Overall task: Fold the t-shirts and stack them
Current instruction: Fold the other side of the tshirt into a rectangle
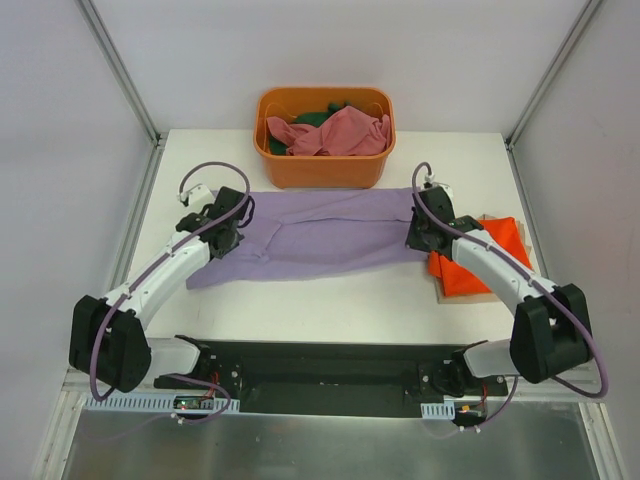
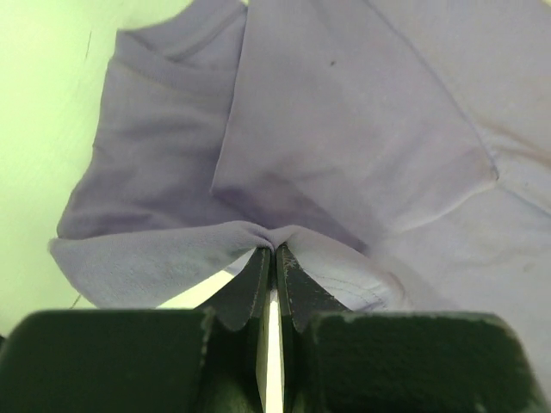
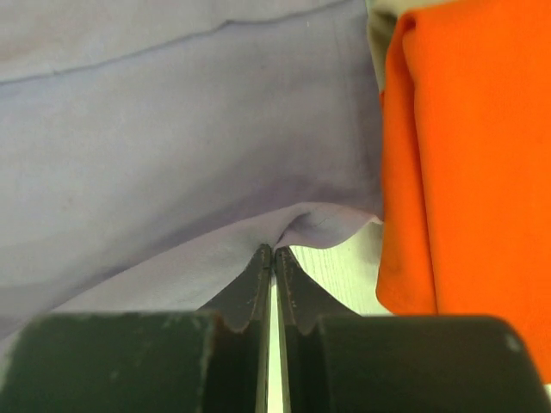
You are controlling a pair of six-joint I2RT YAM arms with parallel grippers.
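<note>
Position: we find the purple shirt spread across the middle of the bench, just in front of the tub. Its long axis runs left to right, and we cannot tell which end is the collar. The left pincer is clenched on the shirt's left end and the right pincer on its right end.

Each wrist view shows what the top view hides: a small peak of purple cloth nipped between the closed jaws and raised, with bare bench showing under it. The left wrist view also shows a flap folded over the shirt's body.

The orange shirt lies folded on a beige layer, just right of the purple one. Only the top view shows the tub, which holds a crumpled pink shirt with a green shirt behind it.
</note>
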